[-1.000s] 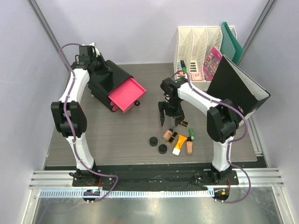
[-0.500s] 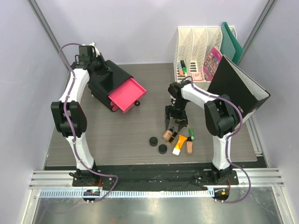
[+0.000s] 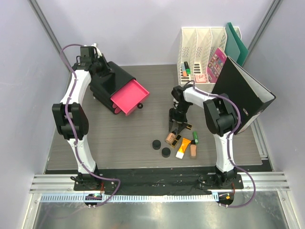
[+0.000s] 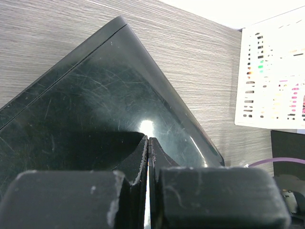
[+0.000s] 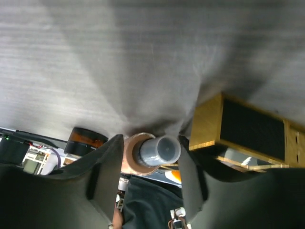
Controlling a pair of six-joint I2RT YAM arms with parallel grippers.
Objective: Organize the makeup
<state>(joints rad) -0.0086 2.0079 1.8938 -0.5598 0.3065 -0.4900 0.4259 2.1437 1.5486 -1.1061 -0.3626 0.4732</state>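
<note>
The makeup lies in a cluster at the front right of the table: two black round compacts (image 3: 156, 144) (image 3: 165, 152), an orange-and-white tube (image 3: 181, 149), a green tube (image 3: 195, 137), a peach bottle (image 3: 193, 150) and a black-and-gold case (image 3: 189, 126). My right gripper (image 3: 176, 128) is down over another peach bottle (image 3: 170, 138). In the right wrist view its fingers stand open on either side of that bottle (image 5: 152, 150), close to it, with the black-and-gold case (image 5: 248, 126) just to the right. My left gripper (image 4: 149, 140) is shut and empty, resting against the top of the black box (image 4: 95, 95).
The black box (image 3: 107, 83) stands tilted at the back left with its pink drawer (image 3: 129, 97) pulled open. At the back right are a white file rack (image 3: 202, 45) holding marker pens (image 3: 187, 69), a black binder (image 3: 240, 93) and a green folder (image 3: 236, 43).
My right gripper has moved down onto the cluster, and its fingers have narrowed around the peach bottle. The left arm has not moved.
</note>
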